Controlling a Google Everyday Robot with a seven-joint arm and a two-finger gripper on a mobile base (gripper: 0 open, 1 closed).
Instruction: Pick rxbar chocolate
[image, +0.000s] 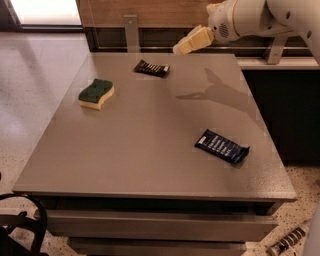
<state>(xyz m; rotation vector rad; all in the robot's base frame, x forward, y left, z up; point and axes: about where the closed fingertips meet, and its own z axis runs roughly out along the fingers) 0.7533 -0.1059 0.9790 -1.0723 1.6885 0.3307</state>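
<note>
Three things lie on the table — the chocolate bar rests flat near the far edge, just below and left of the gripper, not touching it. The gripper hangs over that edge — clenched or released, I cannot tell.

We see soft overhead light; the end effector, above the far edge of the desk, casts a shadow; glare from the window top left.
</note>
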